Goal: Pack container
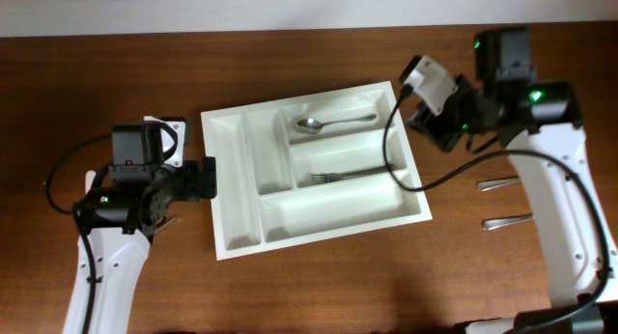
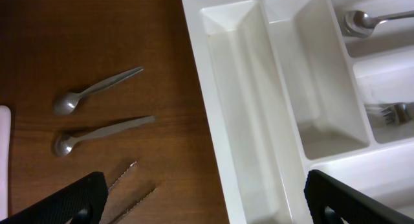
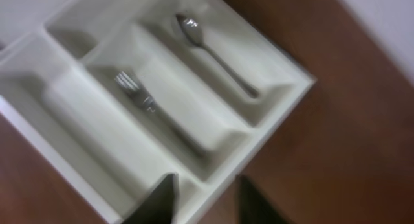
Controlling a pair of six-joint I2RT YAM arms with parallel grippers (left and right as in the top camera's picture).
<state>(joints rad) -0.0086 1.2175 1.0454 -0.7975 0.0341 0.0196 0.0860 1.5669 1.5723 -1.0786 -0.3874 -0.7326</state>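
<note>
Closest to the lens in the left wrist view, the left hand (image 2: 204, 203) shows only its two black fingertips (image 2: 81, 199), one in each bottom corner of the frame. They are spread wide and hold nothing. Between them lie dark wooden bench (image 2: 97, 30) and the left edge of the container (image 2: 242, 120). At centre left of that frame two small spoons (image 2: 97, 91) lie side by side on the bench. Below them, near the left fingertip, are two thin serrated pieces (image 2: 123, 175) that I cannot identify for certain. From overhead the white container sits in the middle of the frame, slightly turned, with the left hand just beside its left wall. A spoon (image 1: 333, 122) lies in the upper right compartment with its bowl to the left. A fork (image 1: 348, 175) lies in the compartment just below it. The right hand (image 1: 430, 126) hangs above the container's upper right corner. In the blurred right wrist view its two dark fingers (image 3: 158, 198) stand a little apart at the bottom centre, with nothing between them. At the right of the overhead frame, two more metal pieces (image 1: 502, 183) rest on the bench, well apart from the container and partly hidden by the right arm.
</note>
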